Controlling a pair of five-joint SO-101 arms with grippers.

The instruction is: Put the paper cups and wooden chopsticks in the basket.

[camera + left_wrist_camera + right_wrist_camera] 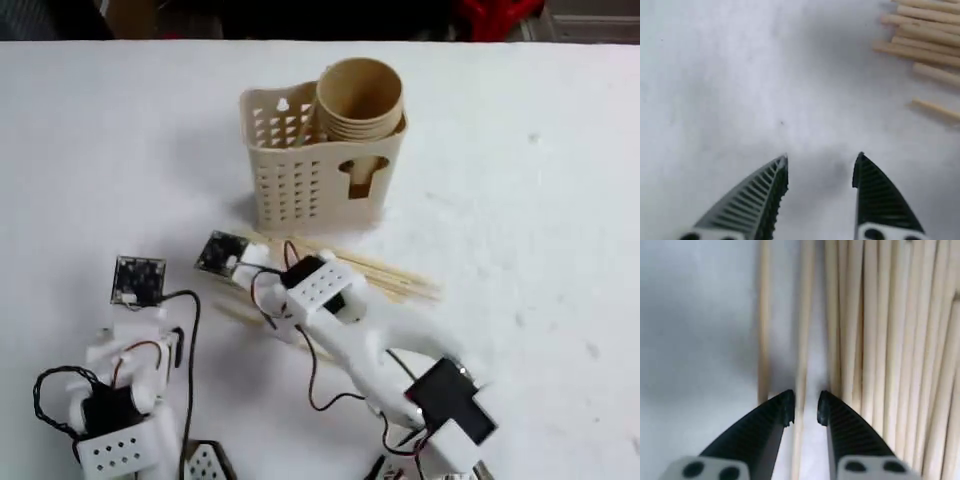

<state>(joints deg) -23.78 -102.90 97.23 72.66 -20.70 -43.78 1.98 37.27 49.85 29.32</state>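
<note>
Wooden chopsticks (400, 278) mid-frame, below the basket (290, 190): we are straddling one with the right hand (805, 407), narrowly apart; closing squarely probably follows.

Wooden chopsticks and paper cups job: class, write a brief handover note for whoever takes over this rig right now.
Left gripper: fingers open over the bare white table, holding nothing.
Right gripper: fingers narrowly open, straddling one stick at the edge of the pale wooden chopsticks.
Things: the stack of brown paper cups stands in the cream perforated plastic basket. The chopsticks lie on the table between the basket and the arms.
Done: cups in the basket.
Left: move the chopsticks on the table into the basket.
</note>
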